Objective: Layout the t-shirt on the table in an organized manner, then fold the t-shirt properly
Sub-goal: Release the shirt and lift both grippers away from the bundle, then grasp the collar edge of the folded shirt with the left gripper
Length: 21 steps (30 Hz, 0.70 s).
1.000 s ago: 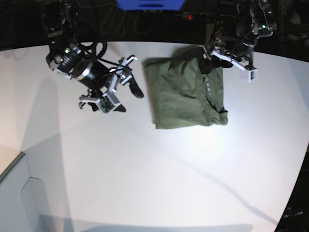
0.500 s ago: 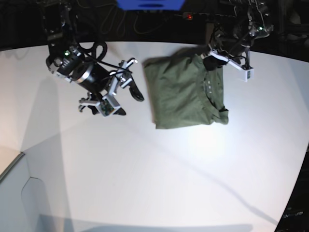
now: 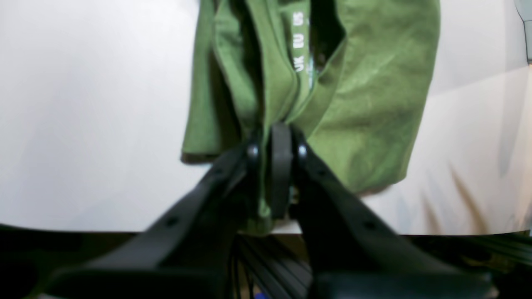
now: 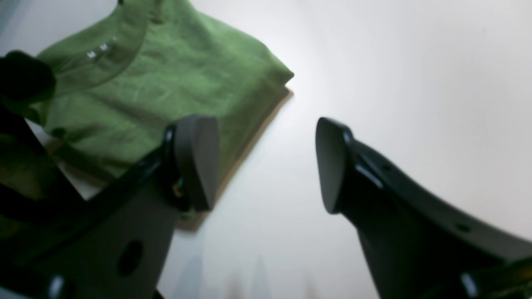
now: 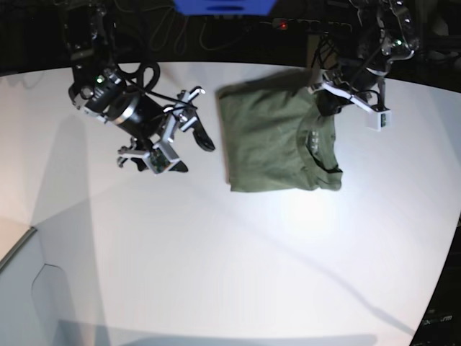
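A white tabletop [image 5: 216,259] fills the view under a dark backdrop. At base-view left, the right tool [image 5: 184,140] hangs spread wide and empty, just beside the t-shirt [image 5: 277,144], which lies folded, long axis running near to far. The left tool [image 3: 274,139] is clamped on its far collar edge, so it is farther away.

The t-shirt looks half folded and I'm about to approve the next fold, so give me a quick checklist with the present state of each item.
1. Left gripper shut on the t-shirt near the collar: ok.
2. Right gripper open and holding nothing, beside the shirt: ok.
3. Shirt lying wholly on the table: not ok; the wrist view shows fabric at the table's edge under the left gripper.
4. Folded edges tidy: not ok, the collar corner bunches.
5. How many layers the left gripper pinches: cannot tell.
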Motion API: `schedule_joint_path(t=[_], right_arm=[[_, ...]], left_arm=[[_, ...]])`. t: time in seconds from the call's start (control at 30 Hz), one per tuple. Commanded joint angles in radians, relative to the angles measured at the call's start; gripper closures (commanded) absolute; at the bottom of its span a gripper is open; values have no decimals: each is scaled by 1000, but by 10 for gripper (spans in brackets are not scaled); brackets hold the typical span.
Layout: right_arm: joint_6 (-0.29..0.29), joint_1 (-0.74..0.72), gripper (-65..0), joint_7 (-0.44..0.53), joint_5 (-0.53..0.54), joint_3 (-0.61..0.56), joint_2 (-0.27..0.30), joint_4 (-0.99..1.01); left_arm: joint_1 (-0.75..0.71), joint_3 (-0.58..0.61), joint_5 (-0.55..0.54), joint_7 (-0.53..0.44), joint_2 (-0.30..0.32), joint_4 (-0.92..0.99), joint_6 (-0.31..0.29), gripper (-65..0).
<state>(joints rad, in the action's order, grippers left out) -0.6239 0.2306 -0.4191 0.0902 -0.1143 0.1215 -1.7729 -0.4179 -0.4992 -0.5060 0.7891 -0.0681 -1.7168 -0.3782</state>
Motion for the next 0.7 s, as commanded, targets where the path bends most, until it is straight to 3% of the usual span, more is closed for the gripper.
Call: schedule_joint_path(t=[0.0,0.1,0.3,0.53,0.67], right_arm=[[-1,-7,-369,25,16,1,4,-17],[-1,-7,-369,25,16,0,4,-17],[-1,-9,-369,25,16,-3,4,-17],[-3,-9,-369,25,16,0,4,-17],[-3,-7,-369,25,16,0,4,-17]], left_arm=[[3,-25,-12,-15,4,-16,-3,-24],[12,-72,-12,-15,0,-15,-3,-85],[38,-115,-21,-15,1,8,-8,-333],[89,-118,-18,-15,6,-2,-5,-368],[189,-111,-15,-13,60,65,-3,-369]])
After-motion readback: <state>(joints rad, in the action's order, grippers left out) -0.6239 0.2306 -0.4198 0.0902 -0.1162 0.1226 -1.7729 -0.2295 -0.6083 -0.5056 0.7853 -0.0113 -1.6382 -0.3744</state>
